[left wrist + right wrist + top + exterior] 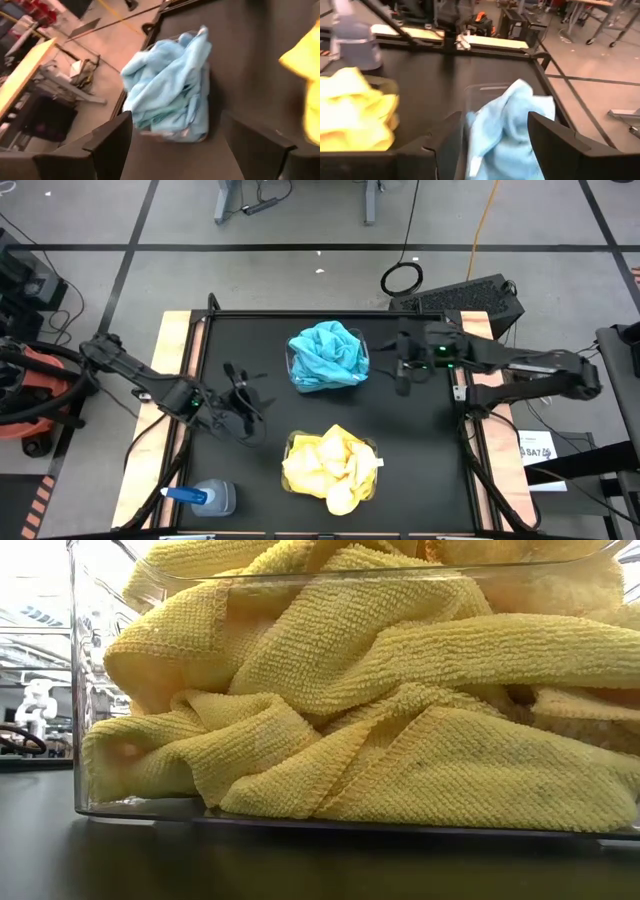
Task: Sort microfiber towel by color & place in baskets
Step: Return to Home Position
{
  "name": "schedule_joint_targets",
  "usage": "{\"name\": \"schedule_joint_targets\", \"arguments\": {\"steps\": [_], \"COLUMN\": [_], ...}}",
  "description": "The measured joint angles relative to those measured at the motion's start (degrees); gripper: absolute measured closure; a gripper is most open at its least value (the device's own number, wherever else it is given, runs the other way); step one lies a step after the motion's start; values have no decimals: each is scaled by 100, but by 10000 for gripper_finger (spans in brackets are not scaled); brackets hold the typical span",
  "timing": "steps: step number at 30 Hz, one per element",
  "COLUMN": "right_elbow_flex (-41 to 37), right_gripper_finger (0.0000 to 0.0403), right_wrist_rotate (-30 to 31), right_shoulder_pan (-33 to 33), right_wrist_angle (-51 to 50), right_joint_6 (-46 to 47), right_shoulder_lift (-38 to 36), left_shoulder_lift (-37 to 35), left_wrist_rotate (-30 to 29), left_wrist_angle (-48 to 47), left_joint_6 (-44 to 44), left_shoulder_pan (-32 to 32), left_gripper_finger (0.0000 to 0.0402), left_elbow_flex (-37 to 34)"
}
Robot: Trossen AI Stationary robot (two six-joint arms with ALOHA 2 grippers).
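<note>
From above, the black tabletop [420,470] carries turquoise microfiber towels [328,355] heaped in the far clear plastic bin [290,352] and yellow microfiber towels [330,465] in the near bin [291,443]. The left gripper [243,395] and the right gripper [402,367] flank the turquoise heap, both empty. At table height, yellow cloth fills the near bin. Both wrist views show fingers spread apart.

On the table [430,450] we find the rear bin [289,360] behind the front bin [287,445] (apart), each holding heaped towels [328,355]; a spray bottle [205,498] stands front-left.
</note>
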Motion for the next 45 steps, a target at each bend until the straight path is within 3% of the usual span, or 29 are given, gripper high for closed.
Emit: {"name": "schedule_joint_targets", "arguments": {"steps": [6,13,20,35,45], "right_elbow_flex": [-5,-420,-1094,-3349,-4020], "right_gripper_finger": [188,188,188,188,188], "right_wrist_rotate": [2,142,296,118,24], "right_shoulder_pan": [345,721,760,760,760], "right_wrist_angle": [-1054,-1148,-1113,298,750], "right_joint_6": [335,533,748,1616,1613], "right_shoulder_lift": [-1020,-1939,-2757,-4357,-4948], "left_shoulder_lift": [-842,-1973,-2813,-4384,-5364], "left_wrist_rotate": [-396,-408,-147,-152,-137], "left_wrist_angle": [204,1258,2265,3400,3944], "left_joint_6": [-406,-475,121,365,637], "left_shoulder_pan": [-101,-102,-98,-98,-98], "left_gripper_finger": [91,91,91,91,91], "left_elbow_flex": [-1006,-2391,-3117,-4683,-5568]}}
